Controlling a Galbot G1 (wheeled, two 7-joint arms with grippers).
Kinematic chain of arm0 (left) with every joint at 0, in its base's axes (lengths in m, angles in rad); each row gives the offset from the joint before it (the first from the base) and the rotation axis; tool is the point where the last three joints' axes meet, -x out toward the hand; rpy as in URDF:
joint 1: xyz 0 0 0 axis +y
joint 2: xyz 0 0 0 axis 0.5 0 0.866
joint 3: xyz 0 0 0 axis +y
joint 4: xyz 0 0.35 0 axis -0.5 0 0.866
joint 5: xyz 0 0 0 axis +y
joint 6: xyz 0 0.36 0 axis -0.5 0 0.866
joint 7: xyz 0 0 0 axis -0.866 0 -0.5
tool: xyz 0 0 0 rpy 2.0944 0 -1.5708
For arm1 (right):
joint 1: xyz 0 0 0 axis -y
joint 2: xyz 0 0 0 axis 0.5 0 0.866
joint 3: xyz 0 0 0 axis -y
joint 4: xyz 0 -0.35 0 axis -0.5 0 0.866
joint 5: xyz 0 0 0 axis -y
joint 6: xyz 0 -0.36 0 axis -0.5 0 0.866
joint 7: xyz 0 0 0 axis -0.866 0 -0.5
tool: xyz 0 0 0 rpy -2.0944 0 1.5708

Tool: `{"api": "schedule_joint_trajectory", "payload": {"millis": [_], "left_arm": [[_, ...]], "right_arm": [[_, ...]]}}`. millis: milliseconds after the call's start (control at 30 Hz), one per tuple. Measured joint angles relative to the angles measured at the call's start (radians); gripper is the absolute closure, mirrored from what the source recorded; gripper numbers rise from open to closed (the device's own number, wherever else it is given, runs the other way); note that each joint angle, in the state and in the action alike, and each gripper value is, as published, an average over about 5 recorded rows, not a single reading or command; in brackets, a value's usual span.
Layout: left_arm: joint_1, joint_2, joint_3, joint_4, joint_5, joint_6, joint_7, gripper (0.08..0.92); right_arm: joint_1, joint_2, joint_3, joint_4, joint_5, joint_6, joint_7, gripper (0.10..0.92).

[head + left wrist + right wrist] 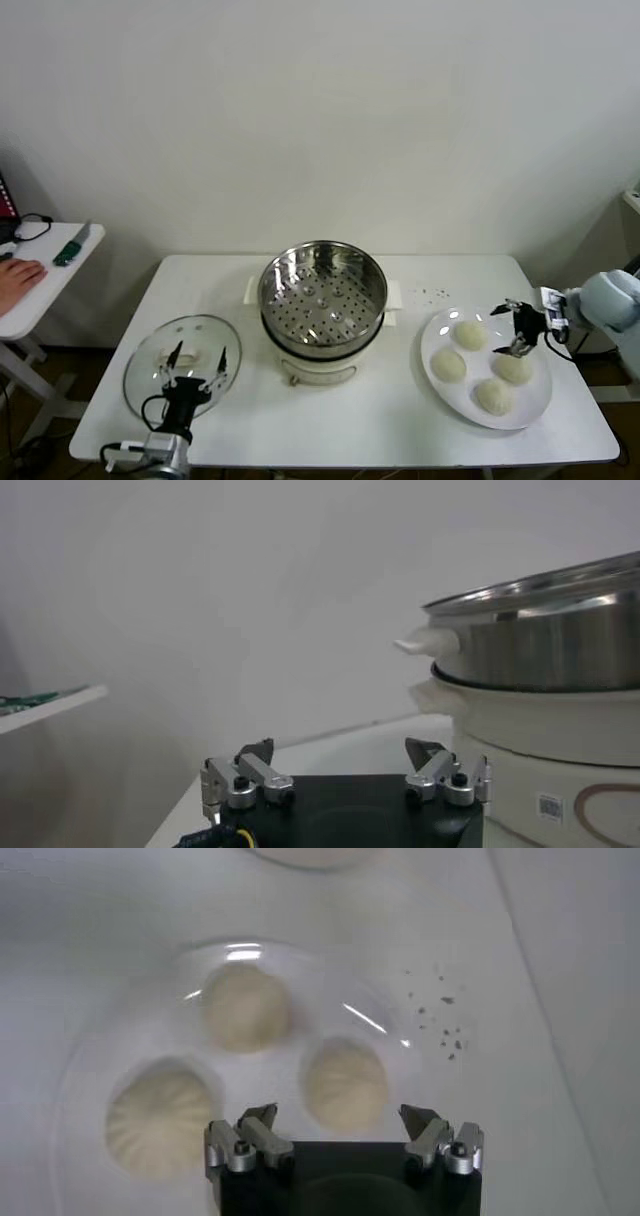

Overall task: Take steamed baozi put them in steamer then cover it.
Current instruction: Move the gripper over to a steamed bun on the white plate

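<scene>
Four cream-white baozi lie on a white plate at the right: one at the back, one on the left, one on the right, one in front. My right gripper is open and empty, just above the back and right buns. In the right wrist view its jaws frame one bun, with two more beyond. The steel steamer stands uncovered and empty mid-table. The glass cover lies flat at the left. My left gripper is open over the cover.
The steamer's steel wall and white base stand close beside the left gripper. Dark crumbs lie behind the plate. A side table with a person's hand stands at the far left.
</scene>
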State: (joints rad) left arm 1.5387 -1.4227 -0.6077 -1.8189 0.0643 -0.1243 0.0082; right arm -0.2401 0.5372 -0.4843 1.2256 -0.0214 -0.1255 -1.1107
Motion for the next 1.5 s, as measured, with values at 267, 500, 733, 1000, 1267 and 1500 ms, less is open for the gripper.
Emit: {"api": "schedule_joint_trajectory", "payload": {"millis": [267, 500, 733, 1000, 1267, 1500], "left_arm": [[-0.016, 0.016, -0.002, 0.014, -0.007, 0.012, -0.001, 0.177], [-0.024, 0.028, -0.003, 0.025, -0.012, 0.015, -0.001, 0.177], [-0.031, 0.036, -0.008, 0.027, -0.019, 0.018, 0.000, 0.177], [-0.026, 0.048, -0.021, 0.028, -0.032, 0.020, 0.001, 0.177], [-0.026, 0.053, -0.027, 0.028, -0.038, 0.024, 0.000, 0.177], [-0.024, 0.052, -0.029, 0.025, -0.040, 0.026, 0.000, 0.177]], "right_arm": [[0.182, 0.103, -0.247, -0.153, -0.005, 0.010, -0.026, 0.203], [0.260, 0.193, -0.341, -0.251, -0.011, 0.022, -0.035, 0.203], [0.296, 0.253, -0.405, -0.314, -0.028, 0.032, -0.041, 0.203], [0.311, 0.285, -0.449, -0.348, -0.044, 0.042, -0.045, 0.203], [0.314, 0.301, -0.470, -0.357, -0.052, 0.050, -0.046, 0.248], [0.316, 0.300, -0.482, -0.353, -0.060, 0.058, -0.046, 0.345]]}}
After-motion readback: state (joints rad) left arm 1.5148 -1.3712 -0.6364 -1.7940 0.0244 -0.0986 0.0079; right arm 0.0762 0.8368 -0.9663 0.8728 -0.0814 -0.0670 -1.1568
